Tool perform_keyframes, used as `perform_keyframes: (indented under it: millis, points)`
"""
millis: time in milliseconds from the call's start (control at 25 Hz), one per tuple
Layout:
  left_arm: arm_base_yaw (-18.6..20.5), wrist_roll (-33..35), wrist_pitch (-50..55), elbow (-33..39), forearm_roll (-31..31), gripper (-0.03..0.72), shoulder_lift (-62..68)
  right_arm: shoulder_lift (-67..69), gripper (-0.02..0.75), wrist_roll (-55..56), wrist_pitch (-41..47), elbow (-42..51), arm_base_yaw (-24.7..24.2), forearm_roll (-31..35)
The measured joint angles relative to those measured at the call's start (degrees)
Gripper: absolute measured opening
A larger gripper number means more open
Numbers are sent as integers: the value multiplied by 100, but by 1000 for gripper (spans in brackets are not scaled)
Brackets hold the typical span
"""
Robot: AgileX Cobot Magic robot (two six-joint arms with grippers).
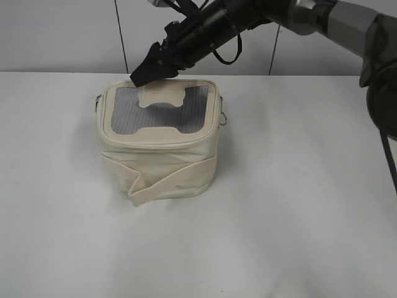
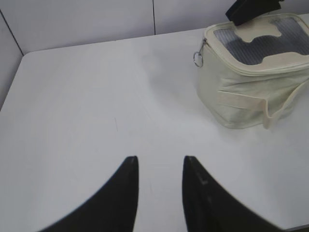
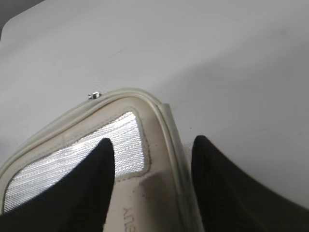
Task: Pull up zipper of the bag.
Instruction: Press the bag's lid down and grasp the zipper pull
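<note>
Cream strap [image 1: 170, 181] sags nearest us on the bag [image 1: 160, 139], centre-table: soft, light, liable to slide. We'd take the zipper [image 1: 162, 145] by its slider, which we cannot find. Right claw [image 1: 144, 74] hovers open at its 11 o'clock corner, empty; left claw [image 2: 159, 180], open, empty, well apart.

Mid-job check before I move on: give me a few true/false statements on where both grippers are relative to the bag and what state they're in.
1. The right gripper is open, its fingers straddling the bag's top rim. True.
2. The left gripper is gripping the bag's strap. False: it is open over bare table, well clear of the bag.
3. The bag stands upright, mesh panel facing up. True.
4. The right gripper is shut on a metal ring. False: it holds nothing; a ring hangs free at the bag's side.
</note>
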Motion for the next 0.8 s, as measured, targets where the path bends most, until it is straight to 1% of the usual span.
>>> perform_keyframes:
  millis: [440,520,600,640,760,800]
  points:
    - [0,0,0,0,0,237,0,174,412,57,-35,-219,11,-214]
    - [0,0,0,0,0,237,0,215,400,97,-16,-219,37,-311]
    - [0,0,0,0,0,237,0,215,347,124,-16,-231,96,-443]
    - [0,0,0,0,0,237,0,215,302,131,-9,-247,114,-532]
    - [0,0,0,0,0,237,29,209,146,141,38,-259,159,-673]
    - [0,0,-5,0,0,238,88,209,80,155,54,-259,164,-687]
